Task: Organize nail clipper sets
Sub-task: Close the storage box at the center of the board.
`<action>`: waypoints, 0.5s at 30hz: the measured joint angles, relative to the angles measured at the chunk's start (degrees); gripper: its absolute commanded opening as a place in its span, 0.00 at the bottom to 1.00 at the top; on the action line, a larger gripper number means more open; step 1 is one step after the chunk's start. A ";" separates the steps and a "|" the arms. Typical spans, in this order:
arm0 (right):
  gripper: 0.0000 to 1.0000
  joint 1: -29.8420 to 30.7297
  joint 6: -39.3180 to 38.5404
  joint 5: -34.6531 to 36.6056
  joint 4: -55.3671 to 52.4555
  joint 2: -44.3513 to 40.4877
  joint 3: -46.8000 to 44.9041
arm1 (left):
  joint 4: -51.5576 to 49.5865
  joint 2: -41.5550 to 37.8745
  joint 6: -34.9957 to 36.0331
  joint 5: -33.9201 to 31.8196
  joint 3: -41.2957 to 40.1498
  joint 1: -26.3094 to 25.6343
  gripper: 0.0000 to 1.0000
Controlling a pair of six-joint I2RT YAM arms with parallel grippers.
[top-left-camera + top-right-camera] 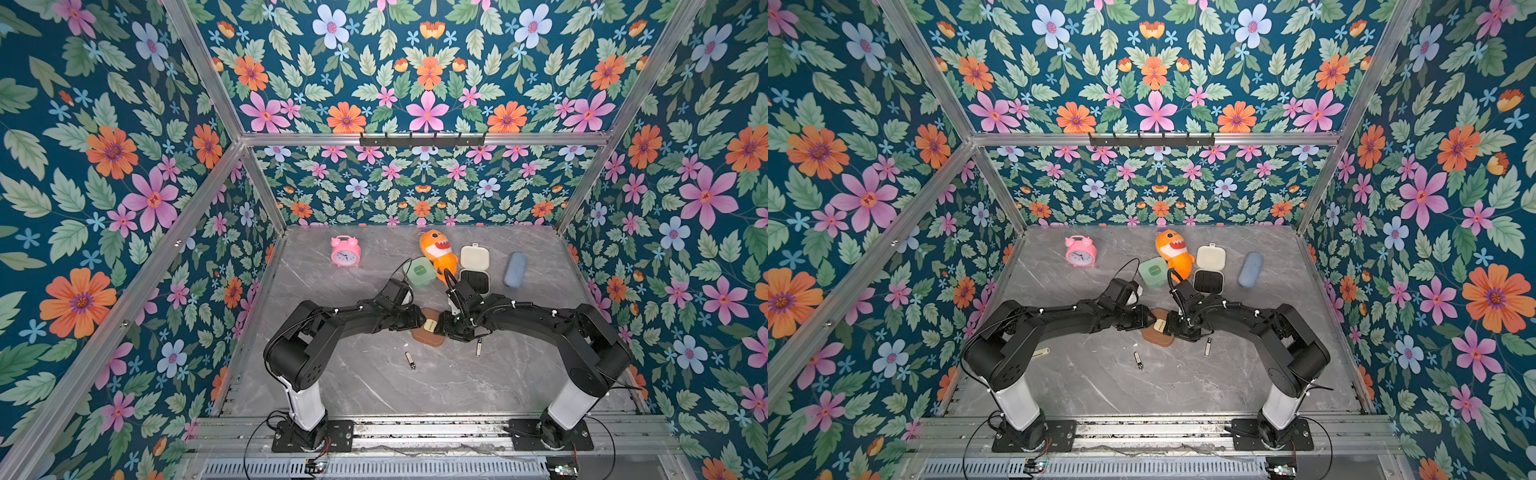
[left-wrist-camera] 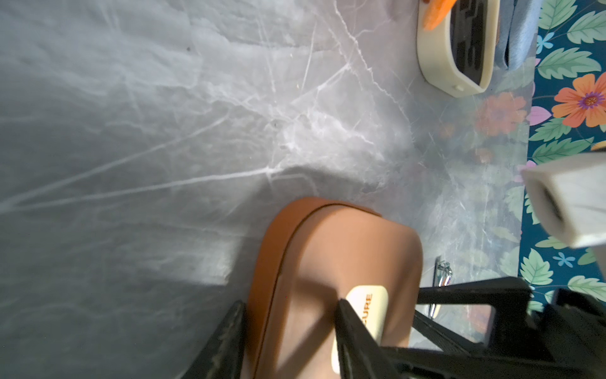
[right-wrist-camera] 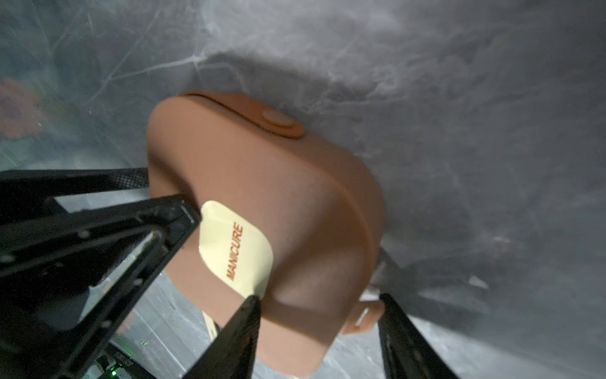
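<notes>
Grey marble table (image 1: 374,386). Both arms reach to its middle and their tips meet over the brown case (image 1: 429,340).

Containers. Brown case: lid down, with the seam and round latch button clear in the right wrist view; contents hidden. Cream case (image 1: 475,255): open at back right, lid lying behind the base, black insert in the base. Cannot tell what the slots hold. Mint case (image 1: 419,272): closed, behind the left gripper.

Grippers. Left gripper (image 2: 291,302): clamped on the brown case's edge, one finger at the base and one on the lid at the cream label (image 3: 236,242). Right gripper (image 3: 319,297): jaws astride the opposite edge, one tip on the label, the other finger just beside the hinge tab. Cannot tell whether it grips.

Around. Orange shark toy (image 1: 438,253) lies between the mint and cream cases. Blue-grey pouch (image 1: 515,270) is right of the cream case. Pink alarm clock (image 1: 345,251) sits back left, well apart. A metal tool (image 1: 410,360) lies in front of the brown case, and a second metal tool (image 1: 478,347) lies just beside the right gripper. The arms cover much of the brown case in both top views.

Views. Only the right wrist view shows the label's full word, MANICURE. A pale slim strip (image 1: 1041,353) shows beside the left arm in a top view.
</notes>
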 measured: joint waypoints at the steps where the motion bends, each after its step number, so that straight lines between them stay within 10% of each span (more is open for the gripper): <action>1: 0.58 0.02 0.09 0.04 -0.37 0.13 0.26 | -0.02 0.00 0.00 0.00 0.02 0.00 0.47; 15: 0.61 0.15 -1.46 3.89 -4.59 -5.01 1.77 | -0.33 0.02 0.02 -0.04 0.17 -0.04 0.46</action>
